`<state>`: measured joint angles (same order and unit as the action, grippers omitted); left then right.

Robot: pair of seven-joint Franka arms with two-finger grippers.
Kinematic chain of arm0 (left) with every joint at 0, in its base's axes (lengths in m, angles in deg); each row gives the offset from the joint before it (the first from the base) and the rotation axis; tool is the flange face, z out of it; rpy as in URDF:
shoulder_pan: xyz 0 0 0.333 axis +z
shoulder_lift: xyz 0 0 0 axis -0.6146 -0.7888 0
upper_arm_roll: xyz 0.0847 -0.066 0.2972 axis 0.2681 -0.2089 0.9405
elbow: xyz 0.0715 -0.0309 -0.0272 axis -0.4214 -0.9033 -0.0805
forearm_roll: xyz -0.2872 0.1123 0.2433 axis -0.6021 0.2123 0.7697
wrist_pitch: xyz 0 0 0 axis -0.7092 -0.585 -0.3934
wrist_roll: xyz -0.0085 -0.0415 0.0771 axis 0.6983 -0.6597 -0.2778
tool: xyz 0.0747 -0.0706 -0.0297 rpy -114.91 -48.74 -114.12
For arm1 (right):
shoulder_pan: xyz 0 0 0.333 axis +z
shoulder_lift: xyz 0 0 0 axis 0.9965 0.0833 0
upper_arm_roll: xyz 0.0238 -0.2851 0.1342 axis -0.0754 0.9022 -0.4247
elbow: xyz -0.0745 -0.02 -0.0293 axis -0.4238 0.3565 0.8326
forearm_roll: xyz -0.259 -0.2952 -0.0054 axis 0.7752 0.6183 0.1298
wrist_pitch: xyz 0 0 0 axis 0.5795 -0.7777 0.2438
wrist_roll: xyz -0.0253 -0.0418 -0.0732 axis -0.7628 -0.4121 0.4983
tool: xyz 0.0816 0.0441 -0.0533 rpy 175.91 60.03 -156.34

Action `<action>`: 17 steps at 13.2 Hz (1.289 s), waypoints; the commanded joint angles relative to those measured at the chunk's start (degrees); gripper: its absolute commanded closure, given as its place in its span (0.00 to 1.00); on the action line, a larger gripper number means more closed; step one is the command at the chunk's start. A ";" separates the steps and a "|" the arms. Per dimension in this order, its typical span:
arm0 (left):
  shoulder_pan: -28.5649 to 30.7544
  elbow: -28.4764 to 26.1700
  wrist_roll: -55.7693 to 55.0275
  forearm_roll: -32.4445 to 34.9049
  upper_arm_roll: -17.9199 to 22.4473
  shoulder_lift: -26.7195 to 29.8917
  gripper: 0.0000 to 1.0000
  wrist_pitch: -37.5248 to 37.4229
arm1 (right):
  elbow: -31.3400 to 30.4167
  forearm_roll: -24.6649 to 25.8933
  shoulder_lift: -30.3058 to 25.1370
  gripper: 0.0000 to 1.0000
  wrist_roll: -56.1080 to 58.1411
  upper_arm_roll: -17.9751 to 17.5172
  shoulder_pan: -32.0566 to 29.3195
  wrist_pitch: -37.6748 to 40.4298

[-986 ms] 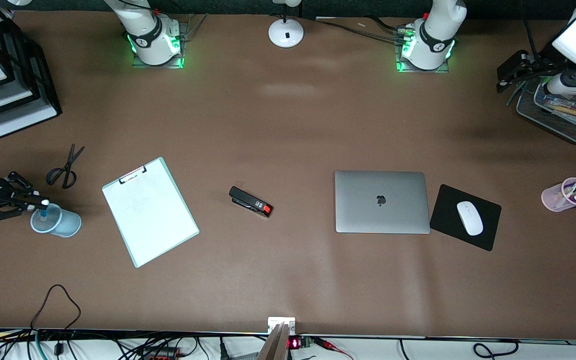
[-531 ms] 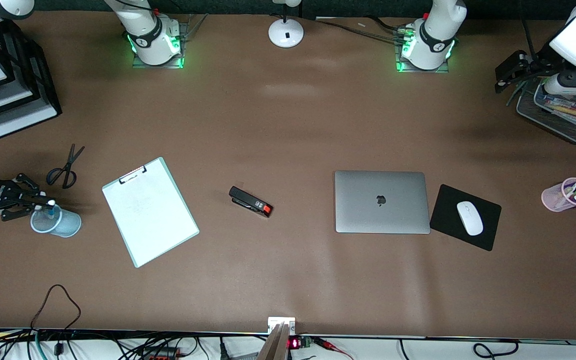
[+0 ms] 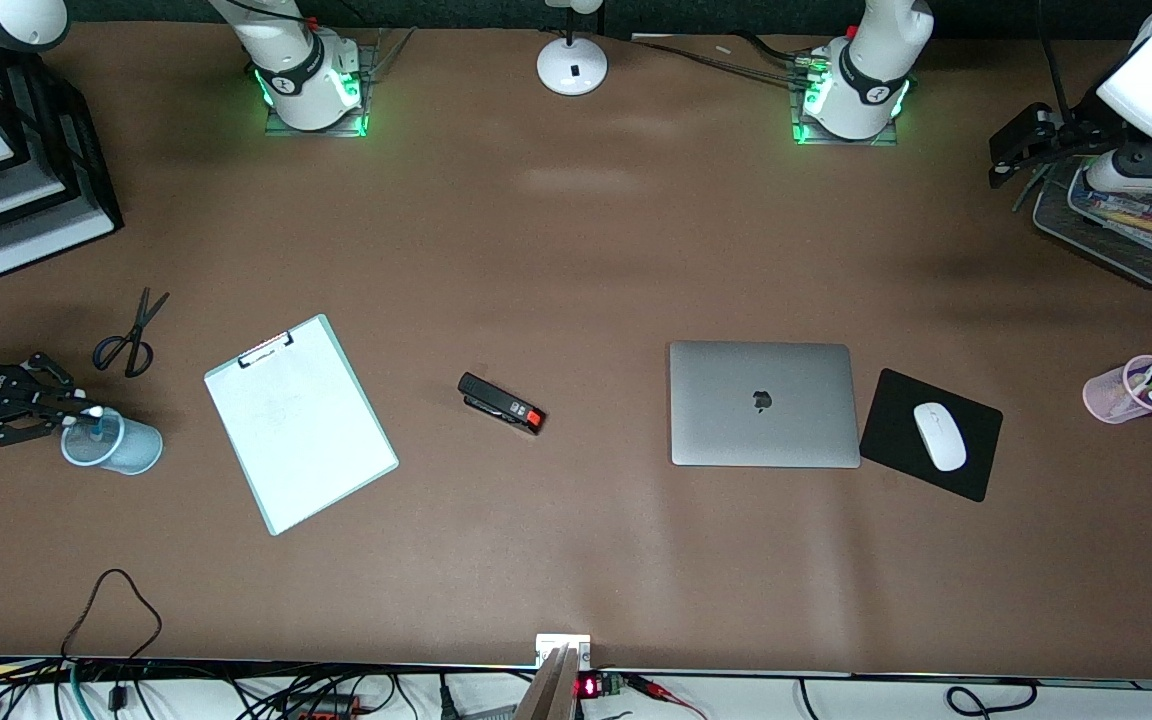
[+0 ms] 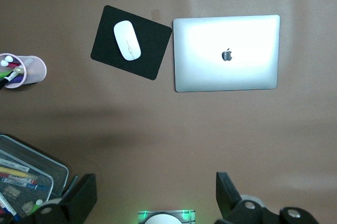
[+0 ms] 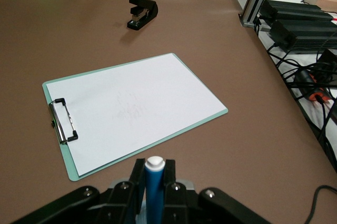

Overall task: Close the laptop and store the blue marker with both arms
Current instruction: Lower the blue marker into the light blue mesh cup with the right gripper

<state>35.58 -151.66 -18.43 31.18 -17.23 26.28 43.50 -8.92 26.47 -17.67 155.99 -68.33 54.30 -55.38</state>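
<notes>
Silver-grey, the laptop (image 3: 763, 404) lies shut beside the mouse pad (image 3: 930, 434). Over a pale cup (image 3: 112, 441), the right gripper (image 3: 64, 406) reaches slanting down. Left wrist view: left gripper (image 4: 156, 195) jaws spread wide, empty. Right wrist view: jaws clamp the blue marker (image 5: 155, 191) upright.

We take this for a robotics lab dressed as an office desk: two white arms are bolted on green-lit bases (image 3: 314, 95) along one edge of a brown table (image 3: 576, 560), and loose cables (image 3: 116, 690) trail off the edge nearest the front camera. On the table we see a laptop (image 3: 763, 404), clipboard (image 3: 300, 422), stapler (image 3: 501, 403), scissors (image 3: 132, 335) and stacked paper trays (image 3: 26, 170).
</notes>
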 commanded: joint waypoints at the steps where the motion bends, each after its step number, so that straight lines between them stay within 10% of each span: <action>1: -0.37 -0.66 1.12 -0.12 0.54 0.62 0.00 0.74 | 1.97 -1.27 1.40 1.00 0.33 -0.66 -0.72 -0.06; 10: -0.46 -0.48 0.41 -0.21 -0.87 0.89 0.00 0.74 | 1.97 -2.41 4.22 0.97 0.16 -0.66 -1.16 -0.15; 12: -0.46 -0.48 0.41 -0.12 -0.96 0.63 0.00 1.44 | 1.97 -2.50 4.22 0.60 -0.81 -0.57 -1.24 -0.23; 13: -0.55 -0.39 0.41 -0.03 -0.96 0.62 0.00 1.45 | 1.97 -2.50 4.22 0.06 -0.81 -0.57 -1.24 -0.23; 17: -0.46 -0.39 1.03 -0.03 -0.87 0.62 0.00 1.45 | 1.97 -2.50 3.52 0.00 -3.87 -0.66 -1.77 0.38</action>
<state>35.49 -151.67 -18.43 31.18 -18.33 26.33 44.38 -8.00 24.99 -14.32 154.45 -68.33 53.42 -55.87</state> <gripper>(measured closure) 0.000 0.427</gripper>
